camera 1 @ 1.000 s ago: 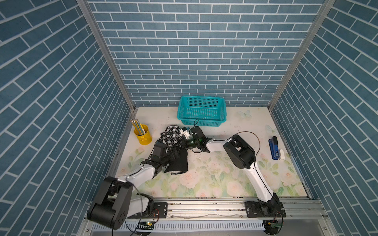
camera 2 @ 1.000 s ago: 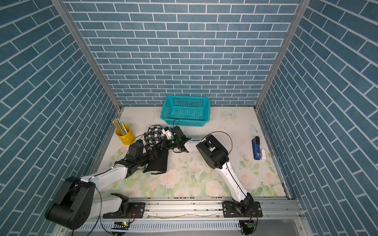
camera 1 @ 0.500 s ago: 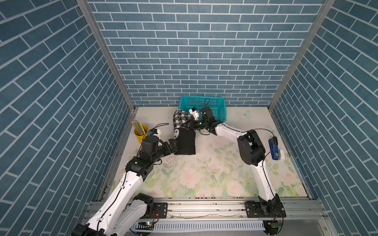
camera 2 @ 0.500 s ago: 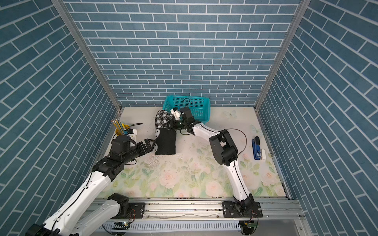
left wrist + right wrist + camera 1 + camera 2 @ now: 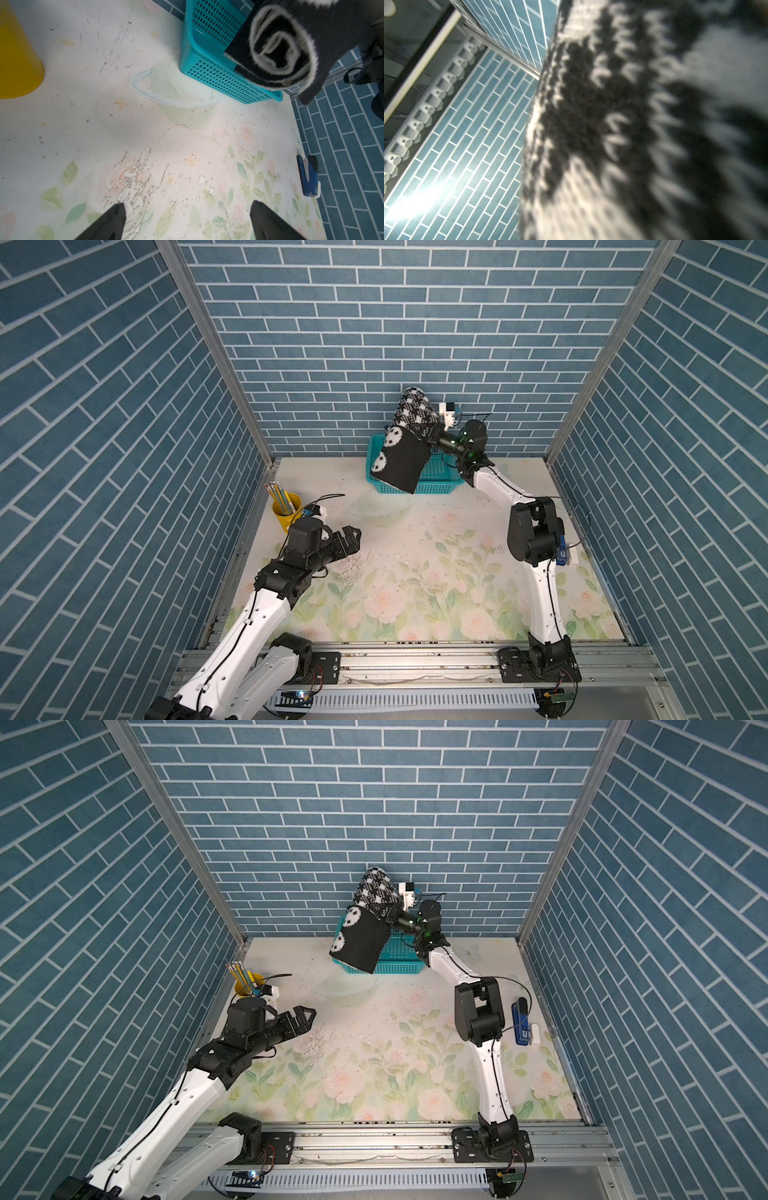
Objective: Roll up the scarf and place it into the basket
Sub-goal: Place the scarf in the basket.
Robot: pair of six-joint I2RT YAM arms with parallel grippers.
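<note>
Floral tabletop (image 5: 415, 531) largely bare at centre. Right gripper (image 5: 429, 432) clamps rolled scarf (image 5: 401, 456) over basket (image 5: 436, 488) at rear edge; left gripper (image 5: 352, 540) jaws spread wide.

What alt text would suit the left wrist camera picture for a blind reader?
A rolled black-and-white scarf hangs in the air, partly hiding a teal basket, its spiral end facing the camera. Nearer, the left end effector is open above a floral table; a yellow cup and a blue stapler rest on it.
</note>
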